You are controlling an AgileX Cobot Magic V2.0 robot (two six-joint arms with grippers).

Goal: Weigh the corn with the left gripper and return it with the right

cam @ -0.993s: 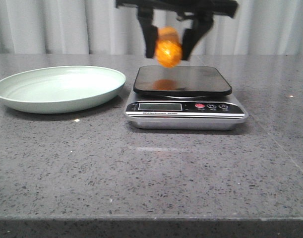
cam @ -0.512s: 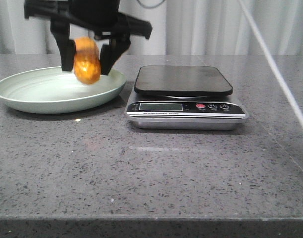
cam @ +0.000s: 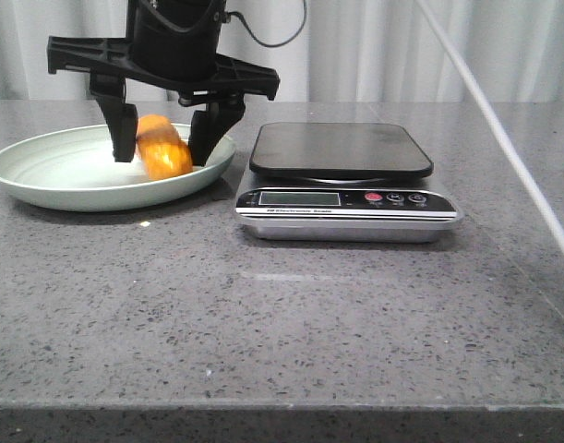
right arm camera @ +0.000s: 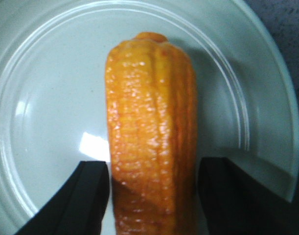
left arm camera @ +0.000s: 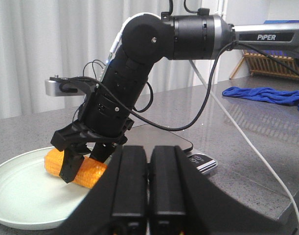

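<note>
Right pincer (cam: 163, 159) is closed on the corn (cam: 166, 155), lowering it tilted into the plate (cam: 42, 180) at the counter's far-left side, returning it. Scale (cam: 342, 148) is bare. Left pincer (left arm camera: 148, 152) is closed, empty, parked back.

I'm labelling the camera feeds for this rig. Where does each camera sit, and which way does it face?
Front view: low at the table's near edge, facing forward at the plate and kitchen scale; shows the right gripper astride the corn.
Left wrist view: on the left arm, looking across at the right arm; shows the left gripper, shut.
Right wrist view: on the right arm, looking straight down; shows its fingers.
Shared: all three show corn and plate.
</note>
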